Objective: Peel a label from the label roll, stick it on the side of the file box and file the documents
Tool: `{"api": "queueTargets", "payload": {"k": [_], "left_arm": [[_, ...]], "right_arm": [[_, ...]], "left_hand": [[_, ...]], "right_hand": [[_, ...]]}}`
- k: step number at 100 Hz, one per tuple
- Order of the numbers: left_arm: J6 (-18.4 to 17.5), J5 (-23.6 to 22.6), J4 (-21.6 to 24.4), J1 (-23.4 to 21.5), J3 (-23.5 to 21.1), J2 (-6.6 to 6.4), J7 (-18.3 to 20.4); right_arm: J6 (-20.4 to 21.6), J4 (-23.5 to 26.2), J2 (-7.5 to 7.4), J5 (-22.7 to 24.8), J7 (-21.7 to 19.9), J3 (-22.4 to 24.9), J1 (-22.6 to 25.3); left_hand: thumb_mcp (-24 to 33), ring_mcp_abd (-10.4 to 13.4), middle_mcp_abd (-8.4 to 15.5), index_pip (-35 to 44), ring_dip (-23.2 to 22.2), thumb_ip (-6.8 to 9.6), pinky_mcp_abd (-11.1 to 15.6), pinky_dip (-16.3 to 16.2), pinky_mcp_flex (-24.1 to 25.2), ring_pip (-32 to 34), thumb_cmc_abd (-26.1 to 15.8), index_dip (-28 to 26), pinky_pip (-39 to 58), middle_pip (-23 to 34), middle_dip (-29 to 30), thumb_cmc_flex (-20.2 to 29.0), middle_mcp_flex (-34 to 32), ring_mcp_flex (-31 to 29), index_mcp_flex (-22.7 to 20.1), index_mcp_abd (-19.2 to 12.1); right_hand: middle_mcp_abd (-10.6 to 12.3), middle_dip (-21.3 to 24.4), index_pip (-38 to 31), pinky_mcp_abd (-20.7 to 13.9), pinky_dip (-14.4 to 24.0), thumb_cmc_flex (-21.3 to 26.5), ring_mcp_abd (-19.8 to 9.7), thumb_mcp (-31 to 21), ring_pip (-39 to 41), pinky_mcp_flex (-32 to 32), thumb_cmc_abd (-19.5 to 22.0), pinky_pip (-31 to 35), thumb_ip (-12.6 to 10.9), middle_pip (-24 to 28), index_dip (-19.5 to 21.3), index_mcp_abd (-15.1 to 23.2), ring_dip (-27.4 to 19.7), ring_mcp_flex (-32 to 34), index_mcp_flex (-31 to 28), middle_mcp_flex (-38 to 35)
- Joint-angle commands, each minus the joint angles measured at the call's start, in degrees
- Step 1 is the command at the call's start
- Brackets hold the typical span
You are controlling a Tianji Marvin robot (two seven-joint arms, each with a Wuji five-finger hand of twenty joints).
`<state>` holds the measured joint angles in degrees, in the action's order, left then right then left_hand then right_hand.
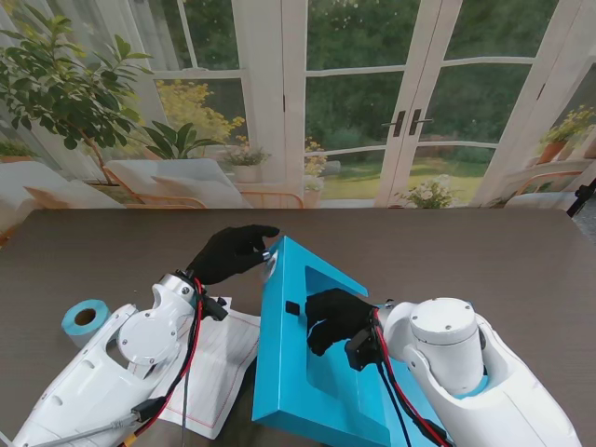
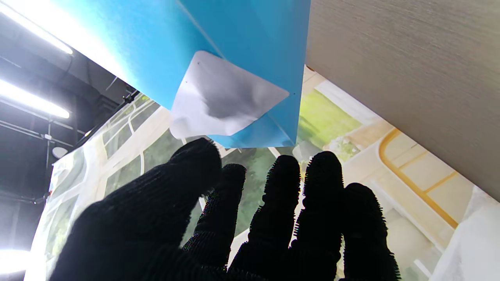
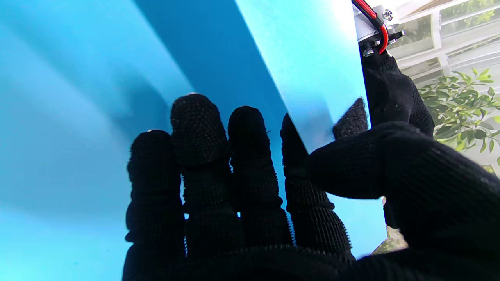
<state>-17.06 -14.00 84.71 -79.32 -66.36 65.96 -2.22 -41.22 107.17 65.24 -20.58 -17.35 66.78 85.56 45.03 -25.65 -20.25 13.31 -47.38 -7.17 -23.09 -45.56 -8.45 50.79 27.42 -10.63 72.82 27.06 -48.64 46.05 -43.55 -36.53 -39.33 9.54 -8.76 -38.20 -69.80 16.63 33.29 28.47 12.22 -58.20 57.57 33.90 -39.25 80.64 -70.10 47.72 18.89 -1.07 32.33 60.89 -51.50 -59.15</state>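
The near end of the file box [image 1: 321, 372] runs off the stand view's edge, and the right robot hand [image 1: 337, 318] covers part of its open face. The left arm hides much of the documents [image 1: 219, 368]. The white label [image 2: 224, 97] is only a sliver in the stand view; any print on it cannot be made out.

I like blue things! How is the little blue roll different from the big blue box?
The label roll is small and round with a hole; the file box is big and flat-sided. The roll sits untouched on my left; the right hand grips the box. Both are blue.
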Motion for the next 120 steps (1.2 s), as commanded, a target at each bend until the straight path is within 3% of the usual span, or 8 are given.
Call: {"api": "queueTargets", "payload": {"k": [1, 25, 38, 69, 120], "left_arm": [[0.44, 0.69, 0.2, -0.61, -0.52, 0.06, 1.25], [0.9, 1.23, 0.53, -0.81, -0.83, 0.14, 1.18], [1.11, 1.94, -0.29, 0.02, 0.19, 0.42, 0.86], [1.32, 3.17, -1.73, 1.34, 2.01, 0.83, 0.64], [2.58, 4.18, -2.09, 1.9, 3.74, 1.29, 0.05]], "right_arm": [[0.13, 0.13, 0.14, -0.01, -0.93, -0.1, -0.02], [0.27, 0.07, 0.11, -0.07, -1.06, -0.21, -0.02], [0.55, -0.08, 0.0, 0.07, -1.4, -0.36, -0.13], [0.79, -0.26, -0.06, 0.21, -1.61, -0.6, -0.26], [0.67, -0.39, -0.09, 0.55, -1.62, -1.0, -0.38]], "left_hand": [[-0.68, -2.48, -0.14, -0.84, -0.42, 1.83, 2.08, -0.83, 2.05, 0.88, -1.63, 0.51, -0.9, -0.55, 0.64, -0.58, 1.23, 1.44, 0.92, -0.35], [-0.96, -2.56, -0.27, -1.03, -0.52, 1.79, 2.0, -0.87, 1.99, 0.91, -1.59, 0.61, -0.86, -0.75, 0.83, -0.77, 1.01, 1.33, 0.7, -0.2], [-1.22, -2.66, -0.13, -1.88, -0.57, 1.74, 1.96, -0.89, 2.02, 0.89, -1.79, 0.92, -0.87, -0.87, 0.83, -1.39, 1.36, 1.35, 2.07, 2.17], [-1.81, -2.99, -0.3, -2.6, -0.68, 1.64, 1.86, -0.96, 2.38, 0.79, -1.88, 1.22, -0.97, -0.87, 0.87, -2.18, 1.76, 1.61, 2.53, 2.77], [-3.07, -3.74, -0.62, -3.89, -0.82, 1.46, 1.58, -1.17, 3.11, 0.45, -2.41, 1.49, -1.14, -1.11, 1.04, -3.78, 2.79, 2.26, 3.74, 6.4]], "right_hand": [[0.5, -0.99, -1.09, -2.54, -0.51, 0.74, -0.36, -2.16, 0.84, -6.29, -1.1, 0.03, -1.9, -0.44, 1.6, 3.8, 0.36, 1.64, -1.2, -0.68], [0.42, -0.99, -1.06, -2.54, -0.51, 0.77, -0.29, -2.2, 0.89, -6.32, -1.17, 0.01, -1.96, -0.42, 1.6, 3.72, 0.38, 1.66, -1.17, -0.71], [0.52, -0.97, -1.06, -2.54, -0.5, 0.76, -0.24, -2.19, 0.84, -6.32, -1.15, 0.0, -1.94, -0.46, 1.6, 3.72, 0.36, 1.6, -1.19, -0.65], [0.51, -0.98, -1.08, -2.54, -0.49, 0.78, 0.06, -2.15, 0.84, -6.32, -1.18, 0.0, -1.94, -0.44, 1.61, 3.87, 0.37, 1.65, -1.24, -0.73], [0.53, -0.98, -1.03, -2.57, -0.49, 0.79, -0.2, -2.09, 0.83, -6.31, -1.27, 0.0, -1.93, -0.46, 1.61, 3.92, 0.36, 1.76, -1.29, -0.76]]}}
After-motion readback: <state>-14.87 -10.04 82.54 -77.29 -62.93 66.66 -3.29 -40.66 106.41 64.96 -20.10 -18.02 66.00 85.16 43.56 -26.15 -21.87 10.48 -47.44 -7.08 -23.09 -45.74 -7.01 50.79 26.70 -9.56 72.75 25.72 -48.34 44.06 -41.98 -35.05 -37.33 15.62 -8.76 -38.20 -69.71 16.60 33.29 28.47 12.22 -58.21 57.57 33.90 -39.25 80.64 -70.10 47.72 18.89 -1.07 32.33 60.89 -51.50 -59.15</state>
